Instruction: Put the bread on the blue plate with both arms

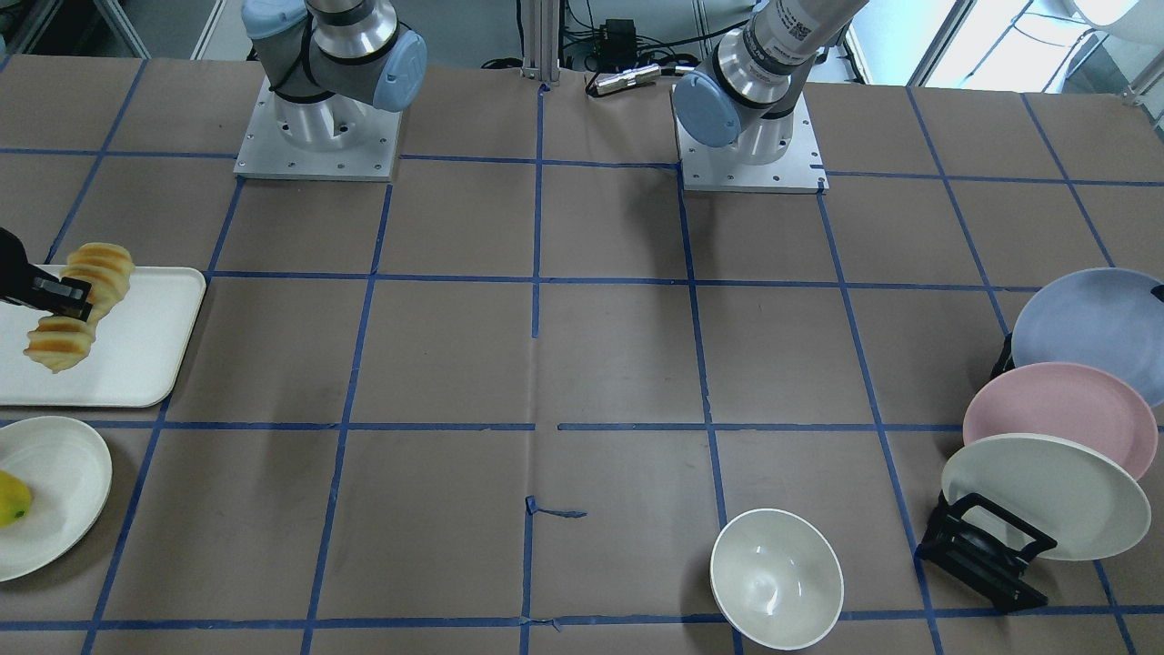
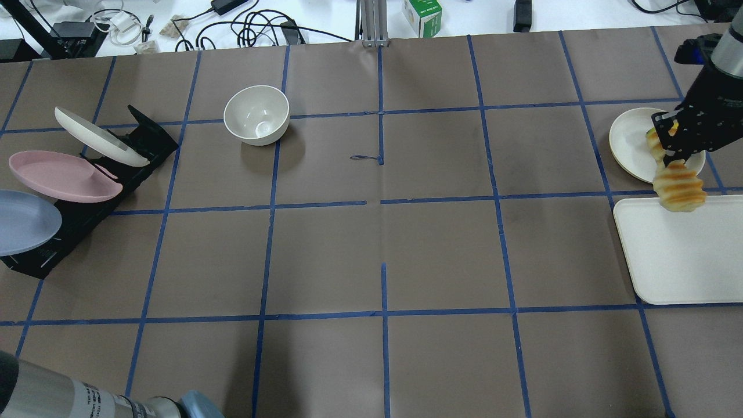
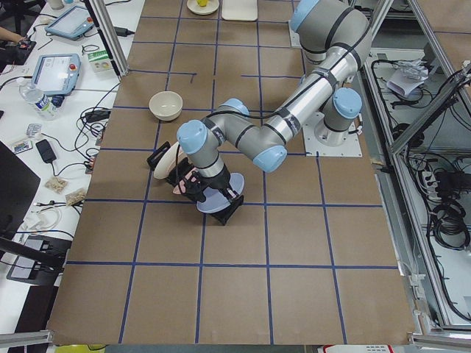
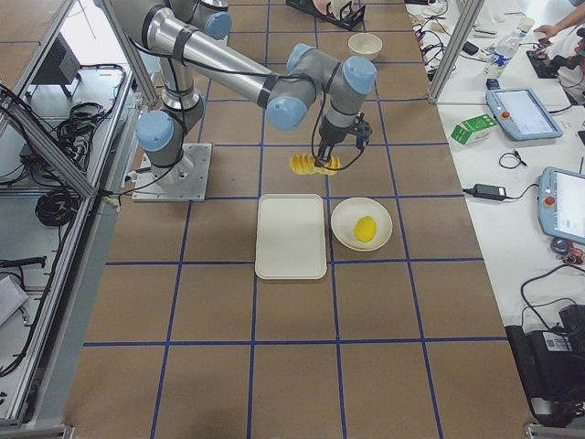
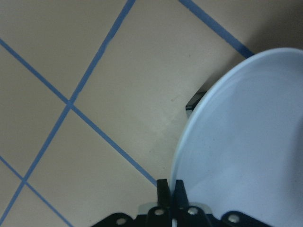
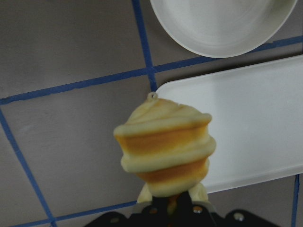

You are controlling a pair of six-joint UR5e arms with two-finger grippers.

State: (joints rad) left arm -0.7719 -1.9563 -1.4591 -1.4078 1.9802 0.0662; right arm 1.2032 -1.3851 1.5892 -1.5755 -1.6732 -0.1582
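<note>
Brown paper crossed by blue tape lines covers the table (image 2: pixel 371 255). The left arm (image 3: pixel 309 92) reaches out to the rack end of the table. The right arm (image 4: pixel 228 64) stretches to the opposite end. A white rectangular tray (image 2: pixel 685 261) lies flat near the right arm's end.

Three tilted plates are in a row at the black rack: the blue plate (image 2: pixel 23 223) nearest the robot, a pink plate (image 2: pixel 52 174) in the middle, and a cream plate (image 2: pixel 96 136) farthest out. The left gripper (image 5: pixel 170 182) has its fingers pinched together on the blue plate's rim, and the plate is being lifted out of the rack.

Another cream plate (image 2: pixel 630 142) rests flat just beyond the tray. A white bowl (image 2: pixel 255 116) stands upright, well apart from the rack.

The bread (image 2: pixel 679 186) hangs tilted in the air, lifted clear of the tray and over its far edge. The right gripper (image 2: pixel 673 152) is clamped across the loaf's middle.

A small yellow fruit (image 4: pixel 365 229) lies on the flat cream plate.
</note>
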